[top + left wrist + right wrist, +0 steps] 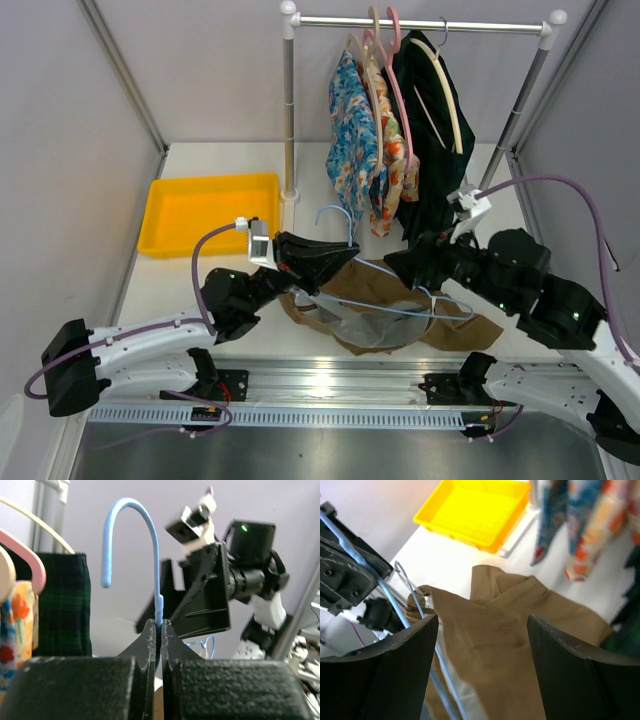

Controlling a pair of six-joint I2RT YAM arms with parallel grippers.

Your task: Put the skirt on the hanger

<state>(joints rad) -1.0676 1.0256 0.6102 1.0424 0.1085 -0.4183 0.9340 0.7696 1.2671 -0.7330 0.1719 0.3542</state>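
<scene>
Tan skirt (385, 285) lies crumpled on the tabletop (170, 285) between my two arms, with the blue-grey hanger (156, 555) partly over it; my left jaws are closed on the hanger's neck, under the hook; my right jaws stand open high above the cloth, by the hanger, holding nothing. I judge we are at the step of handing the hanger from left to right; next, the right jaws must close on the hanger's wire so the left can let go.

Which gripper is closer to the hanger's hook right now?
Left. The left gripper is shut on the hanger just below its hook; the right gripper is open over the skirt, away from the hook.
</scene>
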